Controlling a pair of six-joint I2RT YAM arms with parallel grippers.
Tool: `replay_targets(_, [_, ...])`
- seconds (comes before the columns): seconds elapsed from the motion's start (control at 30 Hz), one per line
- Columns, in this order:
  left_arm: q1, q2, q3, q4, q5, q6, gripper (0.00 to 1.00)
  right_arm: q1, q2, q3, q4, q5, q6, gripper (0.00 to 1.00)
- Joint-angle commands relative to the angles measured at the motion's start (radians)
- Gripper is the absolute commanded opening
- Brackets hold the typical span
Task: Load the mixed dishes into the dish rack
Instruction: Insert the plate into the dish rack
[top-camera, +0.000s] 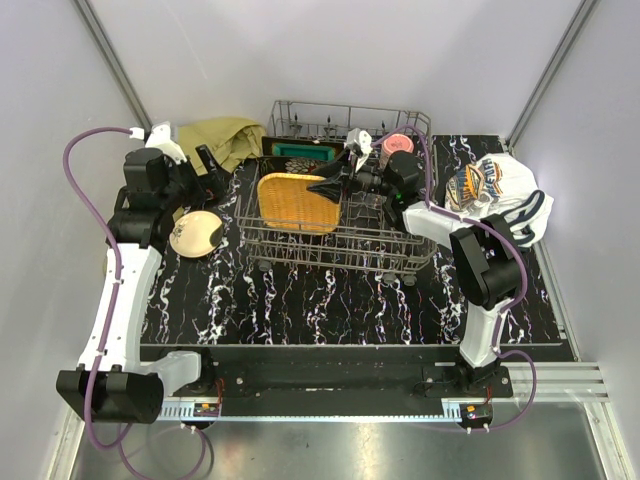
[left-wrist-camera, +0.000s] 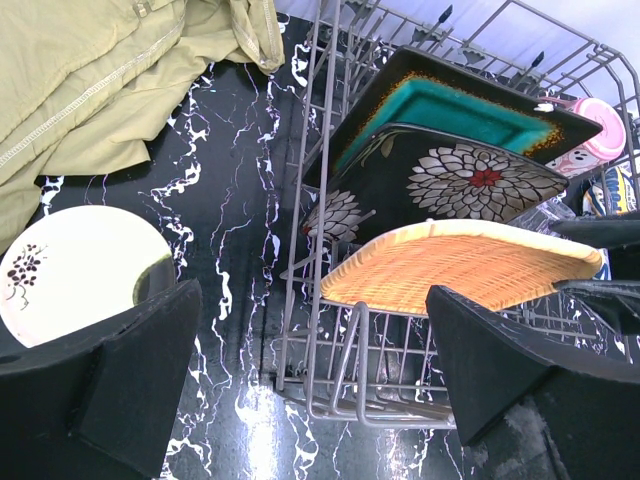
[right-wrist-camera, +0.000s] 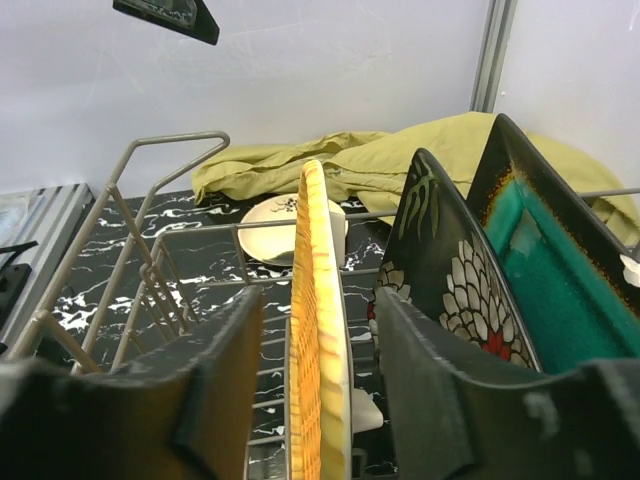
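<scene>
White-walled booth, black marbled table (top-camera: 300, 300). The dish rack (top-camera: 400, 250) sits mid-table toward the far edge. Three square plates stand on edge in its left half: teal plate (left-wrist-camera: 440, 110) farthest back, dark floral plate (left-wrist-camera: 460, 180) next, orange plate (top-camera: 295, 200) nearest. A pink cup (left-wrist-camera: 605, 130) is in the rack's far-right part.

The right gripper (right-wrist-camera: 320, 300) straddles the orange plate's top rim. Its jaws are released, with a thin gap on each side, so it is not gripping. The left gripper (left-wrist-camera: 312, 295) is spread wide and empty, near the far-left corner beside the rack's left wall.

Step, as I judge it: seating the orange plate, at the let-go point. The next move calls for a straight lift off the rim with no sideways drag, since the floral plate leans just beside it. The cream plate (top-camera: 195, 233) lies flat on the table near the left edge, outside the rack, and looks like the left arm's pickup.

Views:
- Only the right wrist shows the gaps between fingers and rim.
- Both wrists show the floral pattern and how the plates stack.
- Only the top view shows the white printed cloth (top-camera: 500, 190) at the right edge, and both arms together.
- The olive cloth (top-camera: 222, 138) sits at the far-left corner.
</scene>
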Motion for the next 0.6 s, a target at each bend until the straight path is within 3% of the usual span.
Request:
replay_targets(0.0, [0.005,-0.033,-0.019,0.06,0.025,-0.008,0.99,0.019,-0.037,-0.034,0.029,0.02,-0.006,0.58])
replay_targets(0.27, [0.005,-0.039,-0.017,0.06,0.025,-0.008,0.99,0.019,-0.071,0.03,-0.045,0.046,-0.077,0.67])
replay_targets(0.57, [0.007,-0.045,-0.019,0.066,0.033,-0.015,0.99,0.011,-0.105,0.176,-0.143,0.06,-0.127,0.7])
